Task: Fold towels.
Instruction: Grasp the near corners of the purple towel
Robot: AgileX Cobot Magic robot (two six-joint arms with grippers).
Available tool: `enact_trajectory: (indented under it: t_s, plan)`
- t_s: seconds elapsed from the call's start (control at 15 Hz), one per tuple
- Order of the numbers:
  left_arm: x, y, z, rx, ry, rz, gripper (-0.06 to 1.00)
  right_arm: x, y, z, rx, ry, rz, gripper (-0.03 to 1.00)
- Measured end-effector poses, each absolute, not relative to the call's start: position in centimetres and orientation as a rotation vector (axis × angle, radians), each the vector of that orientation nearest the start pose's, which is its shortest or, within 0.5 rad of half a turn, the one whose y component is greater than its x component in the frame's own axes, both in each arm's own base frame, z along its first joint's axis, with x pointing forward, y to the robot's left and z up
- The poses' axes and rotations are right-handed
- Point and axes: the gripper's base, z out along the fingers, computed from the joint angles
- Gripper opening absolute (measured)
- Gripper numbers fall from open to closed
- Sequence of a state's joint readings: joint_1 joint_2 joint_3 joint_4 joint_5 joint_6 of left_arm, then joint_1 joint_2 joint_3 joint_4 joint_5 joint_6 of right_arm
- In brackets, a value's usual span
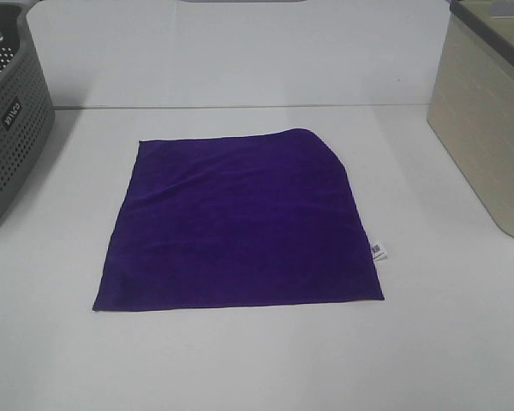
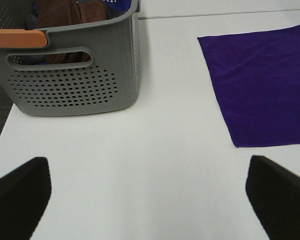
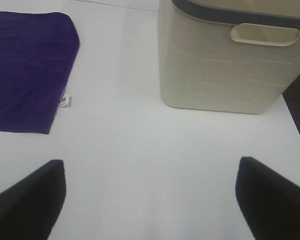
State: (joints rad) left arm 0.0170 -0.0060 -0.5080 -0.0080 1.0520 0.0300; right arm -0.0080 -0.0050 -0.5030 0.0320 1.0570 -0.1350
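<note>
Nearest, the left gripper (image 2: 150, 200) hangs above bare white table (image 1: 240, 360), its two dark fingers (image 2: 20, 195) spread wide with nothing between them. The right gripper (image 3: 150, 200) does the same on its own side, fingers (image 3: 25, 200) wide apart over plain tabletop. Neither touches the cloth or a basket.

From the high camera, a broad strip of open table runs along the near side, in front of the towel (image 1: 240, 223). This deep purple square lies flat and unfolded at the middle of the table. Its near edge is straight, with both near corners square. The left edge slants slightly outward toward the viewer. On the right edge, close to the near corner, a small white tag (image 1: 379, 251) sticks out onto the table. A few soft creases cross the far half. The far right corner is rounded off rather than square.

Open table flanks the cloth on both sides. To the left, well apart from the towel's edge, stands a grey perforated basket (image 2: 75, 85) with brown fabric (image 2: 70, 15) inside and an orange strip (image 2: 15, 37) on its rim. To the right, also well apart, stands a beige basket (image 3: 225, 70) with a dark rim. Beyond the towel's far edge lies another band of bare surface, then the table's back edge.
</note>
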Motion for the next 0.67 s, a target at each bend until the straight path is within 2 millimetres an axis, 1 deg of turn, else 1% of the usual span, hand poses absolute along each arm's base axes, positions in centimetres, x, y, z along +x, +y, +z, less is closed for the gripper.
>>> enact_trajectory:
  t_s: [0.13,0.27,0.67]
  plan:
    - [-0.64,-0.07,28.02,0.014,2.022,0.02,0.99,-0.59,0.26,27.84,-0.131,2.028,-0.052,0.93]
    - [-0.64,-0.07,28.02,0.014,2.022,0.02,0.99,-0.59,0.26,27.84,-0.131,2.028,-0.052,0.94]
    - [-0.64,-0.07,28.02,0.014,2.022,0.02,0.99,-0.58,0.24,27.85,-0.129,2.028,-0.054,0.95]
